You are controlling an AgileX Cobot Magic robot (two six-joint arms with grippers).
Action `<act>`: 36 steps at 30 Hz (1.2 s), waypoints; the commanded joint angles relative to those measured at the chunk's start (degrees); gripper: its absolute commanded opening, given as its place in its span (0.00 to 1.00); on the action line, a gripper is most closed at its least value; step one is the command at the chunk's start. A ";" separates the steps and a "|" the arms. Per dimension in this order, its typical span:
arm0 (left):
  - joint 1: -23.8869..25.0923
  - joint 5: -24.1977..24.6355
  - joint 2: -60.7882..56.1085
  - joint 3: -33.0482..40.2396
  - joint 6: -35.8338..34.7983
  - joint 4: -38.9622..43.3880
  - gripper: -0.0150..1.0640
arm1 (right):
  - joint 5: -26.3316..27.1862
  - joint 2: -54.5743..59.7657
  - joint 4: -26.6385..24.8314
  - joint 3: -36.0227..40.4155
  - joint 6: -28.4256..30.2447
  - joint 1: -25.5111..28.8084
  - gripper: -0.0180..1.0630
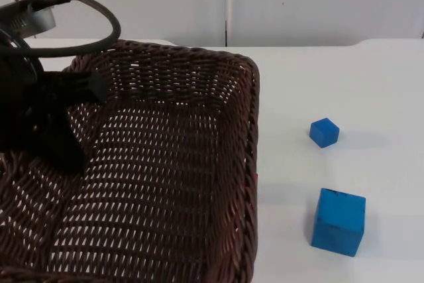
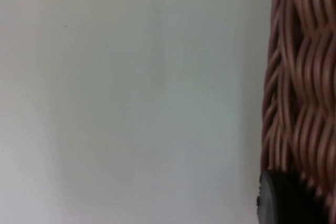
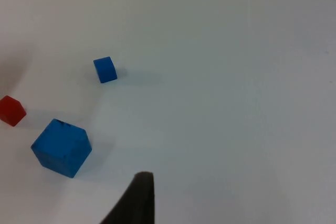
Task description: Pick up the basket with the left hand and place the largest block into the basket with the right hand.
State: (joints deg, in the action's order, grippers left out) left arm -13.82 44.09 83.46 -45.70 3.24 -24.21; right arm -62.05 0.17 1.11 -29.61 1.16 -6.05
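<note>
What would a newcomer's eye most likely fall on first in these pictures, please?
Probably the big dark brown wicker basket, standing close to the top camera with the left gripper at its far-left rim. Next come the blocks on the white table to its right: a large blue block nearest the camera, a small blue block beyond it, and a small red block in the right wrist view.

The basket (image 1: 179, 164) is dark brown woven wicker, rough and ribbed, with a faint sheen on the strands. The big blue block (image 1: 338, 221), small blue block (image 1: 324, 132) and red block (image 3: 11, 110) look smooth and matt. The white table (image 1: 371, 84) is smooth, slightly glossy.
</note>
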 commanded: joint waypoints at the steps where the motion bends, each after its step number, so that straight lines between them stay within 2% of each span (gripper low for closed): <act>1: -0.06 -0.46 -0.77 0.07 -0.12 -1.92 0.01 | 0.64 -0.17 -0.24 -0.15 0.48 0.32 0.99; 11: -0.06 -0.35 -0.77 0.07 -0.12 -2.28 0.01 | 6.56 17.39 0.02 -9.99 1.46 0.32 0.99; 21: -0.06 -0.35 -0.77 0.07 -0.12 -2.39 0.01 | 6.56 34.85 0.02 -19.30 1.46 0.32 0.99; 30: -0.06 -0.25 -0.77 0.07 -0.12 -2.39 0.01 | 6.84 45.44 -0.33 -22.20 2.34 0.20 0.99; 34: -0.06 -0.02 -0.77 0.07 -0.12 -2.39 0.01 | 8.14 48.27 -2.81 -22.19 5.49 0.20 0.99; 36: -0.06 -0.04 -0.77 0.07 -0.12 -2.50 0.01 | 8.69 49.87 -6.31 -22.19 8.48 0.20 0.99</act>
State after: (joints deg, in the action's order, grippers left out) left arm -13.82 44.09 83.46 -45.70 3.24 -24.96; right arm -54.61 48.55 -1.91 -51.31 6.17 -6.05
